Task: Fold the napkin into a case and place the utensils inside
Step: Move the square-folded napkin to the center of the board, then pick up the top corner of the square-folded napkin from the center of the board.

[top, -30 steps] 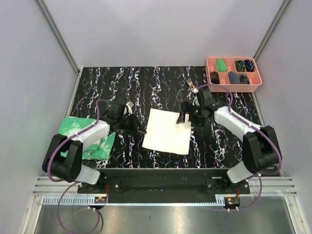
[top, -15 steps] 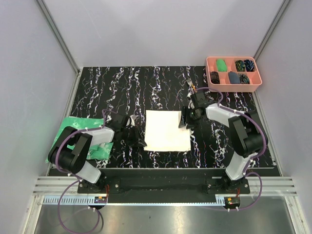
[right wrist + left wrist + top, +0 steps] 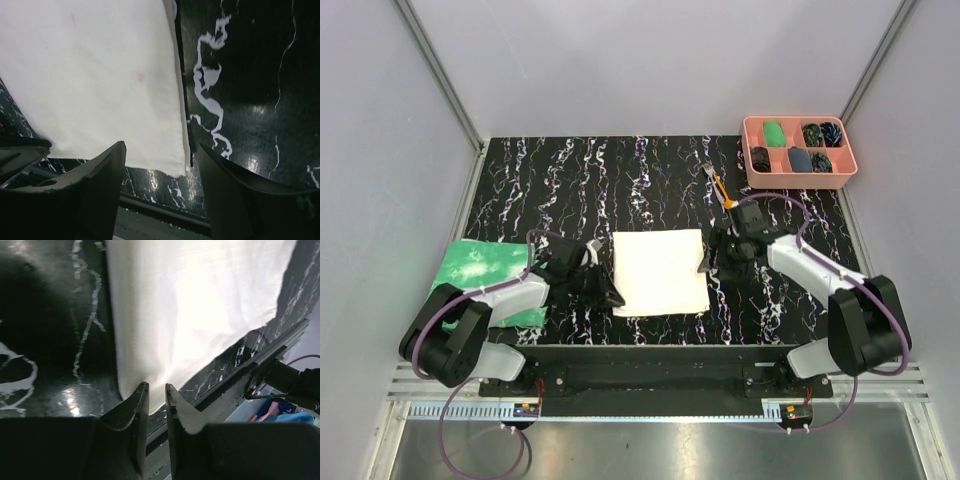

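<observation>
"Napkin (image 3: 660,272) first: what sort of cloth is it, and how does it lie?"

"It is thin, soft and cream-white, close to square, and spread flat in one layer on the glossy black surface (image 3: 540,190) with its white veining. It sits midway between the two arms and is not yet folded. The right wrist view shows a couple of faint pinkish specks on it."

"And the edges?"

"The left end effector (image 3: 157,390) sits at the near-left corner with its dark fingers drawn almost together, only a sliver between them. The cloth's edge runs right up to the tips (whether it is pinched there cannot be told). The right end effector (image 3: 160,155) is about midway along the right side with its fingers spread wide, and the napkin's right edge runs between them."

"Is there room to move?"

"Bare surface lies beyond the far edge and between the cloth and each arm. The near edge lies close to the front lip of the surface."

"What else is around?"

"The utensils (image 3: 717,184), slim with orange handles, lie beyond the right arm's wrist, near the napkin's far-right corner but not touching it. A pink tray (image 3: 800,183) with small dark and green items in its compartments stands in the far-right corner. A mottled green cloth (image 3: 475,268) lies under the left arm, well apart from the napkin."
</observation>
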`<state>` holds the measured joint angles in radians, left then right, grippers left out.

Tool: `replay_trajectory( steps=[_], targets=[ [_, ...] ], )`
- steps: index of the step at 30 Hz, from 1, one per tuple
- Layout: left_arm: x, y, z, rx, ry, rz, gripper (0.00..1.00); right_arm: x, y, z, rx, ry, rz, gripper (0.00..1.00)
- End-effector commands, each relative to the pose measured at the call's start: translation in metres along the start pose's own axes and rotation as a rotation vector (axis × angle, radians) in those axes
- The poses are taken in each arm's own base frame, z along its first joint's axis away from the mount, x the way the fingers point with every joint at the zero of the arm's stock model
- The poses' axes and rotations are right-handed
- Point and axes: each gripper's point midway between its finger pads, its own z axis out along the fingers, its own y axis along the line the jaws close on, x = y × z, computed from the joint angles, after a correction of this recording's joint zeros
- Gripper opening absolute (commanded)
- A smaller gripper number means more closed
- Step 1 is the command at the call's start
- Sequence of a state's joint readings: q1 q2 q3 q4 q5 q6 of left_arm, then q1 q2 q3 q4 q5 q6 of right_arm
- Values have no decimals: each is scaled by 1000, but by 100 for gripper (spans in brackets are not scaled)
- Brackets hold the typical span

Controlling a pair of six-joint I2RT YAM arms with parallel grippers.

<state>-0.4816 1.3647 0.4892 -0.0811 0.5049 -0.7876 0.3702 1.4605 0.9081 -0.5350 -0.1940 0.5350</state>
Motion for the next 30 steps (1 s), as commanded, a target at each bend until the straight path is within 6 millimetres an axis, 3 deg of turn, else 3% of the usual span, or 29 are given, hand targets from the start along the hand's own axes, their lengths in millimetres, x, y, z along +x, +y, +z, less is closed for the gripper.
replay_trajectory(
  steps=[1,6,11,16,21,30],
  targets=[
    [-21,-45,-12,102,-58,47,22,31,4,-4,-76,59,146,60],
    [-16,-41,-3,80,-27,52,17,47,-7,6,-66,88,164,50],
    [4,-14,8,33,18,23,15,57,-4,13,-109,120,188,40],
    [15,-2,7,15,21,13,15,68,-9,13,-108,136,196,38],
    [18,-3,3,26,16,9,15,77,-12,14,-118,150,201,39],
    [22,1,3,17,20,3,15,76,-7,6,-152,124,205,30]
  ],
)
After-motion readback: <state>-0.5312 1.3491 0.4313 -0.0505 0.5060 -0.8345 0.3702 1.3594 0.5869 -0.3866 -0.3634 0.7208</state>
